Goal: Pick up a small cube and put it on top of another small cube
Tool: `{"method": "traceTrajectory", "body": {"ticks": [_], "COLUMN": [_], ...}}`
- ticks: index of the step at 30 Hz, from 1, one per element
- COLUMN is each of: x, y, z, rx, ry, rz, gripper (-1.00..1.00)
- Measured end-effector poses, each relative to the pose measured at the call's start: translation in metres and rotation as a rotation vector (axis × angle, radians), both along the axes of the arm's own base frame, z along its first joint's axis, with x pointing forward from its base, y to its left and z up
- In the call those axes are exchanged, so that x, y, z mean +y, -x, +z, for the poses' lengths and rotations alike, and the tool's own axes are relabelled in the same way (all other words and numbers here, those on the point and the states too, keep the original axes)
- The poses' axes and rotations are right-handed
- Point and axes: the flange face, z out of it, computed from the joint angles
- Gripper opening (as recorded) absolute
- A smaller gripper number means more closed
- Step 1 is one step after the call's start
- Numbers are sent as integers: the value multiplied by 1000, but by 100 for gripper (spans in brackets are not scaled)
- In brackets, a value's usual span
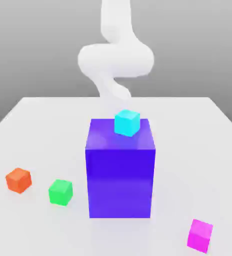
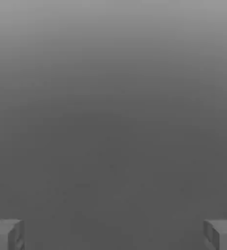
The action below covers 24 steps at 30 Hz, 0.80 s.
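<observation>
The magenta-pink small cube (image 1: 200,234) rests on the white table (image 1: 38,130) at the front, toward the exterior view's right. The green small cube (image 1: 61,192) sits on the table at the exterior view's left, to the left of the big block. My white arm (image 1: 115,60) curls down behind the big block, far from both cubes. In the hand view my gripper (image 2: 113,235) is open, its two grey fingertips (image 2: 6,234) wide apart with nothing between them, facing a plain grey background.
A tall blue-violet block (image 1: 120,170) stands mid-table with a cyan small cube (image 1: 126,122) on its top. An orange-red small cube (image 1: 19,180) lies left of the green one. The table's edges run along both sides.
</observation>
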Motion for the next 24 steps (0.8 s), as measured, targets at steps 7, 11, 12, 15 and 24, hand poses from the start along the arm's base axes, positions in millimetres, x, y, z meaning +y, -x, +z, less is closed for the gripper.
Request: {"method": "traceTrajectory", "body": {"ticks": [7,11,12,15,24], "x": [48,80,89,113,175], "y": [-75,-100,-104,-113,-96], "z": [-110,-179,-197,-252,-419], "rx": [179,274,297,366,566], "ry": [86,139,153,197,345], "rz": [247,386,420,524,840], "gripper": [0,0,0,0,0]}}
